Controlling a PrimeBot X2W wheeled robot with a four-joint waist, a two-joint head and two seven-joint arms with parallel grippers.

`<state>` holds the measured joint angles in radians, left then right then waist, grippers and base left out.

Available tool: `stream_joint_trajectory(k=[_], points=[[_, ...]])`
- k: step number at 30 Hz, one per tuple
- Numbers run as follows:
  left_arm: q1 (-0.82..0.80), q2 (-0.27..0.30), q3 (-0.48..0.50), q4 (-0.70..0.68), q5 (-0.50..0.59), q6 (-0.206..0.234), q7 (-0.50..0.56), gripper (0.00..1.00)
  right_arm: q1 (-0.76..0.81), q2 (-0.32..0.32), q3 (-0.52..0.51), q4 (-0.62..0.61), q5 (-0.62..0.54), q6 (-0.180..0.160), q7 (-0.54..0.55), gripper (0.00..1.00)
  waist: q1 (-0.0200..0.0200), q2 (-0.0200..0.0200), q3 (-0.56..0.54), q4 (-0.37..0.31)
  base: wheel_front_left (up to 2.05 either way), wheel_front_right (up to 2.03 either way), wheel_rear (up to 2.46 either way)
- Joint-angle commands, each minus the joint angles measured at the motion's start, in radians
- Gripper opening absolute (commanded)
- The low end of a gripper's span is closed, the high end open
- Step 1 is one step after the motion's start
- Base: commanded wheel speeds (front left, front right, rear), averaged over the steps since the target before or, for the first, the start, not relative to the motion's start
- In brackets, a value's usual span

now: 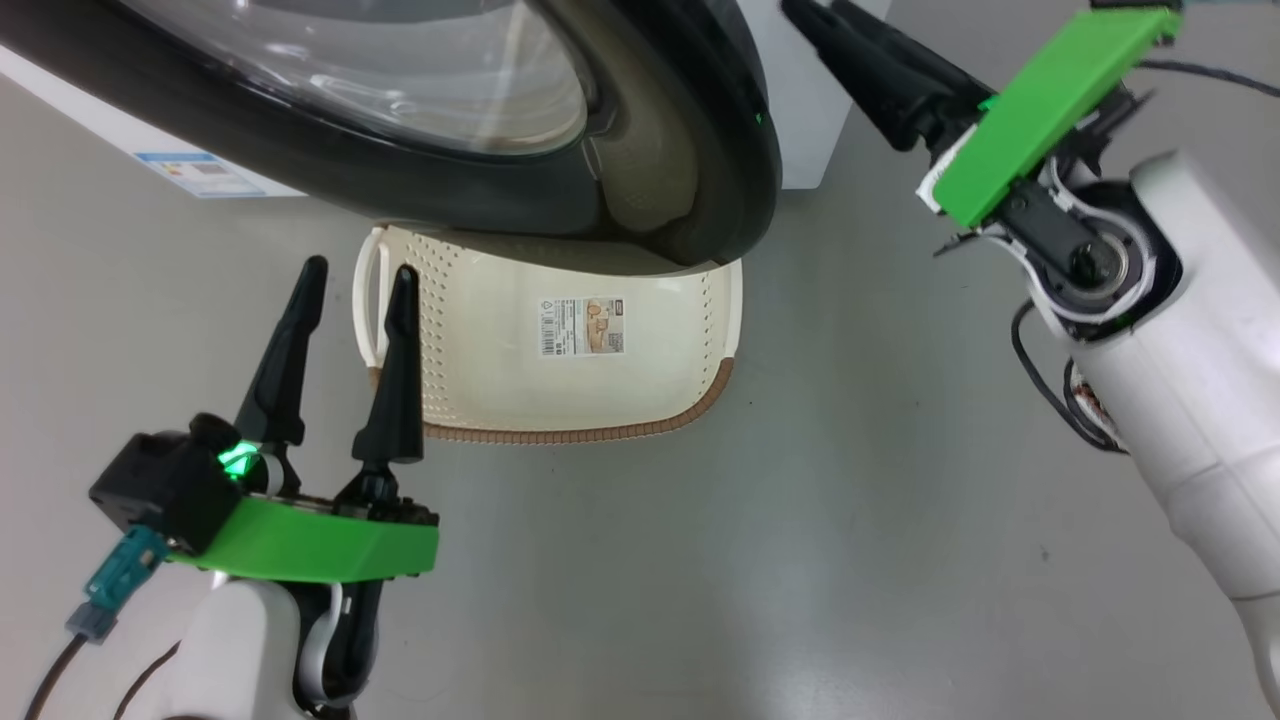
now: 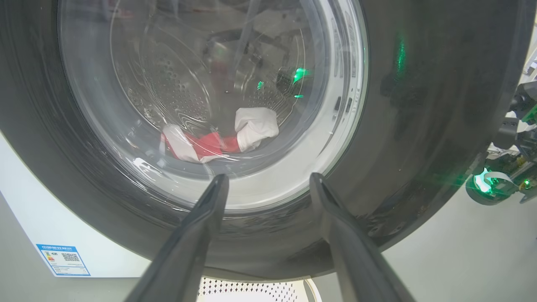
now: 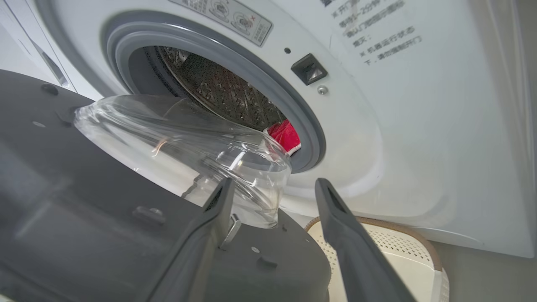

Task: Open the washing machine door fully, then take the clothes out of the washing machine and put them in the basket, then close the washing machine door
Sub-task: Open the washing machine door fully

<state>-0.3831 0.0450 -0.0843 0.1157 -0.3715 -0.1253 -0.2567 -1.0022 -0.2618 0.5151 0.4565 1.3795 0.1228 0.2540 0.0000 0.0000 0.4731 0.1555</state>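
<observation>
Washing machine door (image 1: 740,150) part-open: stiff, slick rim; we'd hook its free edge. Left gripper (image 1: 359,268) and right gripper (image 3: 273,181) splayed, empty (clothes (image 3: 285,135) look soft).

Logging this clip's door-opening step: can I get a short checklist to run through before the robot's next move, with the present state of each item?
1. The washing machine door fully open: not ok; it stands only partly swung out, above the basket.
2. The right tool free: ok; jaws apart, holding nothing.
3. The left tool free: ok; jaws apart, holding nothing.
4. The clothes waiting inside the washing machine: ok; red and white pieces lie low in it.
5. Way in to them: not ok; the glass bowl of the door stands across the opening.
6. Basket ready: ok; on the floor before the machine, its visible part holding nothing.
</observation>
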Motion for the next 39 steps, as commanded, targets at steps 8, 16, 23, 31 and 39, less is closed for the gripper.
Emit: stream_joint_trajectory(k=[8,16,23,31,39], points=[[0.033,0.028,0.044,-0.008,0.009,-0.005,-0.005,1.00,0.111,-0.051,0.096,0.063,-0.236,0.008,-0.411,1.00,0.0000,0.0000,-0.026,-0.030,0.00,0.00,0.00],[0.048,0.033,0.044,0.003,0.013,-0.005,-0.005,1.00,0.194,-0.034,0.005,0.133,-0.473,0.008,-0.515,1.00,0.0000,0.0000,-0.056,-0.053,0.00,0.00,0.00],[0.058,0.034,0.041,0.009,0.017,-0.005,-0.005,1.00,0.369,0.051,-0.261,-0.011,-0.720,0.008,-0.515,1.00,0.0000,0.0000,-0.078,-0.060,0.00,0.00,0.00],[0.069,0.037,0.043,0.009,0.020,-0.005,-0.005,1.00,0.566,0.162,-0.474,-0.212,-0.968,0.008,-0.516,1.00,0.0000,0.0000,-0.095,-0.071,0.00,0.00,0.00],[0.071,0.040,0.048,0.002,0.023,-0.005,-0.005,1.00,0.661,0.202,-0.536,-0.361,-1.135,0.008,-0.516,1.00,0.0000,0.0000,-0.100,-0.084,0.00,0.00,0.00]])
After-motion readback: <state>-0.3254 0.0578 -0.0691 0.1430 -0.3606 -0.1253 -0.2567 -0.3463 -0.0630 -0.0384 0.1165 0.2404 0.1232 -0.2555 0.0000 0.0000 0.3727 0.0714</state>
